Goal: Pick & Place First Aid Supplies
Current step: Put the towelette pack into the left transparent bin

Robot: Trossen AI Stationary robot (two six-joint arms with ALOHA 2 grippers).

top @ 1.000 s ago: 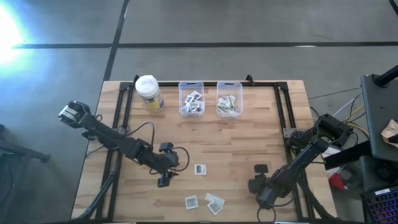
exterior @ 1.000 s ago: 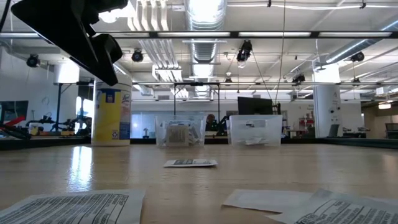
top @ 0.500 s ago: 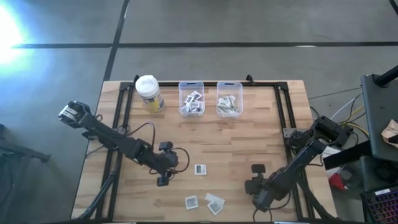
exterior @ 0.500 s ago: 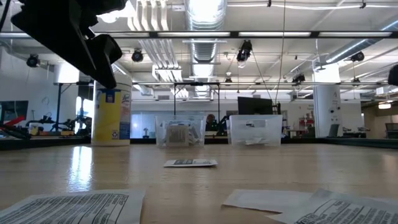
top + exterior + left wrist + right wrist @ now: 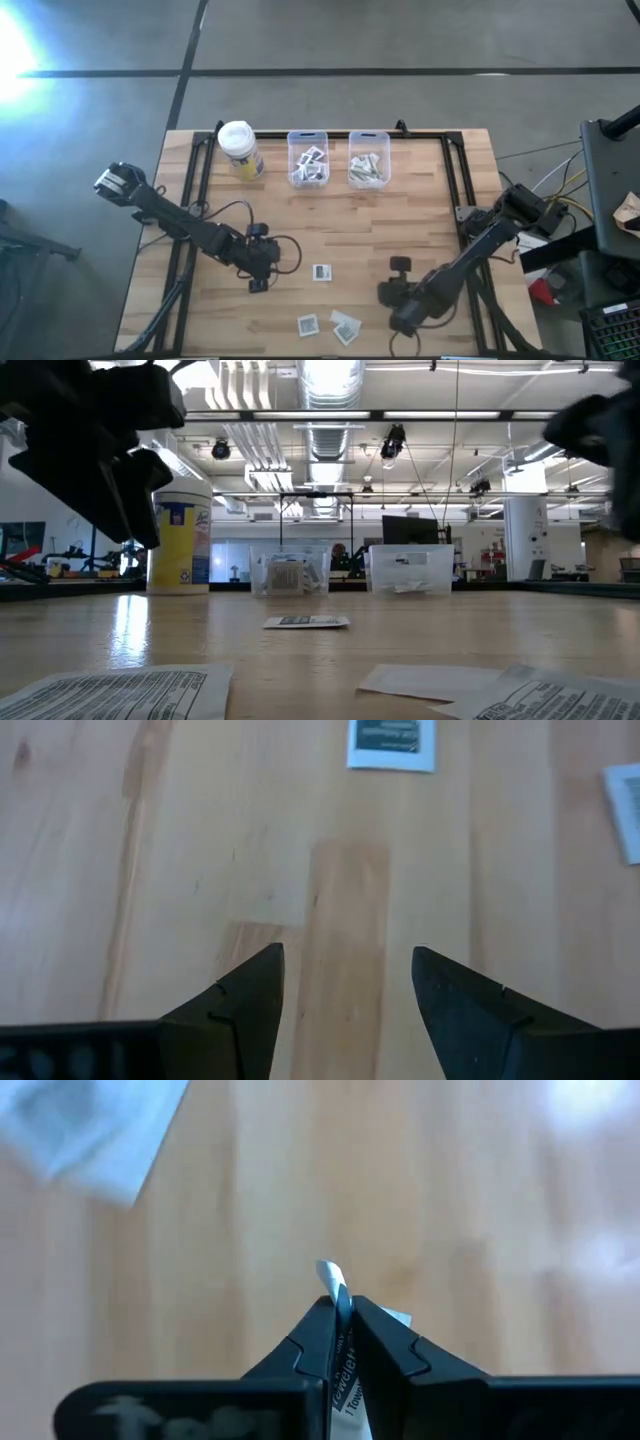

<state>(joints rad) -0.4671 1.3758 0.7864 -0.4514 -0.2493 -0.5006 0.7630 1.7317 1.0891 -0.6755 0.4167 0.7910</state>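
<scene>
nearby, three packets point(image 5: 322, 272) loose; right gripper point(image 5: 343, 1312) pinching packet point(image 5: 336, 1283); left gripper point(image 5: 347, 982) agape, empty

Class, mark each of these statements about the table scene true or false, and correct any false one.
1. The right gripper grips a white packet between shut jaws. True.
2. The left gripper holds a packet. False: its jaws stand open and empty above bare wood.
3. Both clear bins are empty. False: both hold supplies.
4. The yellow container stands beside the bins at the table's far edge. True.
5. A square packet lies on the table between the two grippers. True.
</scene>
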